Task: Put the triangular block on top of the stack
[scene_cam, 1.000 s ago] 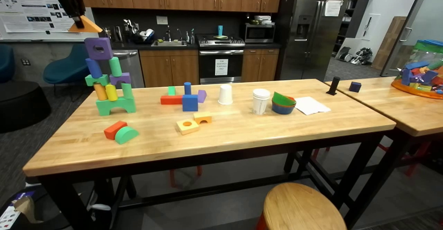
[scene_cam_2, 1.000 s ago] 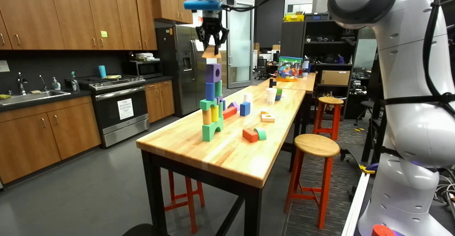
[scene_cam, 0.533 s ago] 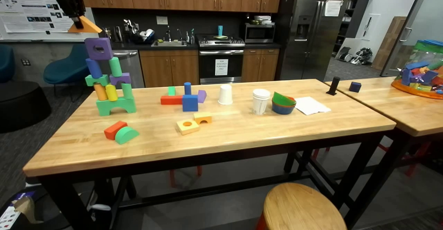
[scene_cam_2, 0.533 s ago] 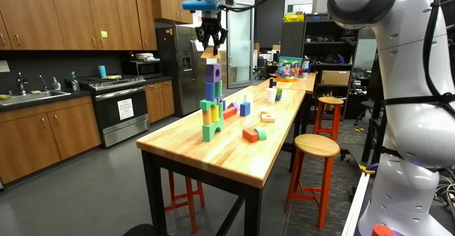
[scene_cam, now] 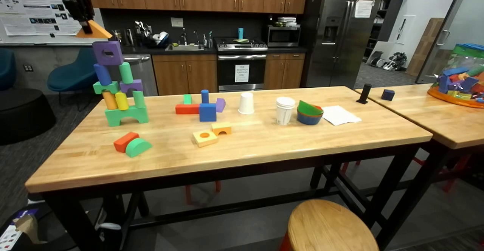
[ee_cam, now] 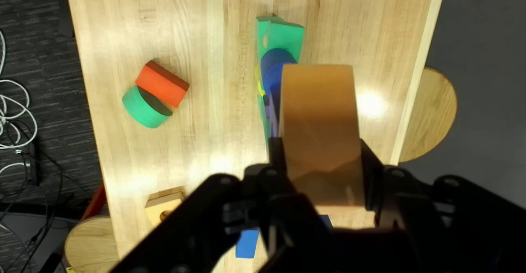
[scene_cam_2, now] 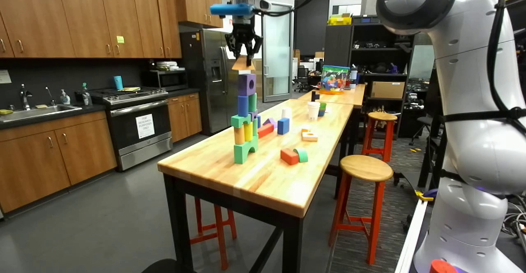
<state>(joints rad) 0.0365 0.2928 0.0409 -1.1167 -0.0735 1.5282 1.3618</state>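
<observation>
Triangular block (scene_cam: 98, 31): gripped by my pincer (scene_cam_2: 243, 60); I judge placing in hand.
Stack (scene_cam_2: 245, 119): beneath pincer, apart from block; alignment hard to judge.
Pincer: I should centre, lower, release.

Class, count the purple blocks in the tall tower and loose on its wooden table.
3: purple holed square topping the tower, purple arch lower down, loose purple block near the blue rectangular block. Others may be hidden.
</observation>
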